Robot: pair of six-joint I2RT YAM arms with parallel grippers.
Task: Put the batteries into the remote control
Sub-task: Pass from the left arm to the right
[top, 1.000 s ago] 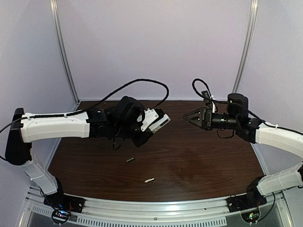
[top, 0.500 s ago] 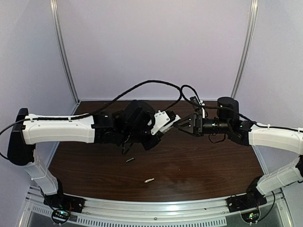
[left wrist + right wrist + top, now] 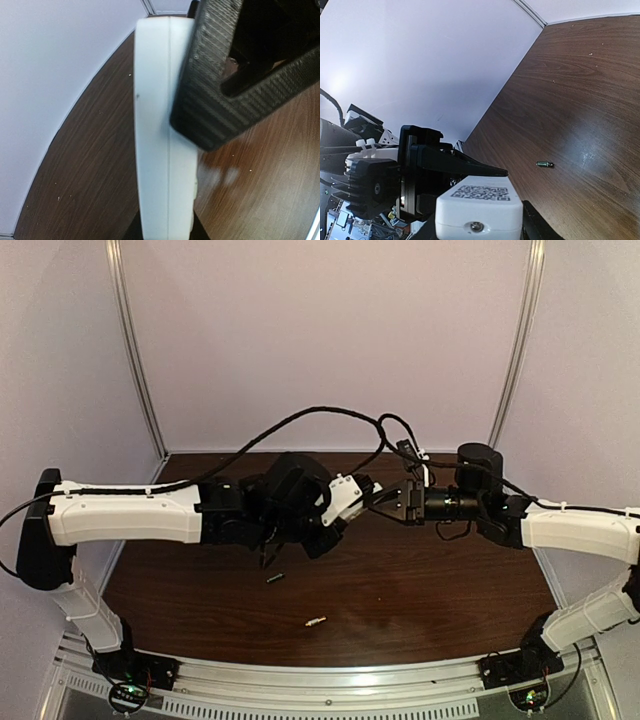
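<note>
The remote control [image 3: 345,497], a slim white bar, hangs above the table's middle between both arms. My left gripper [image 3: 330,508] is shut on one end of it. In the left wrist view the remote control [image 3: 157,125] stands edge-on, rising from the left gripper [image 3: 167,234]. My right gripper [image 3: 380,502] is closing on the other end, whose QR label [image 3: 481,193] sits between its fingers [image 3: 535,227]. One ribbed black right finger [image 3: 220,100] is beside the remote. The dark battery [image 3: 275,578] and the silvery battery [image 3: 316,621] lie on the table below.
The dark wooden table [image 3: 450,580] is walled by pale panels at the back and sides. Black cables [image 3: 330,415] loop over both wrists. A metal rail [image 3: 320,685] runs along the near edge. The dark battery [image 3: 545,164] also shows in the right wrist view.
The two arms came together over the table's middle. My right gripper slid over the remote's free end and its jaws began closing onto it. The batteries have not moved.
</note>
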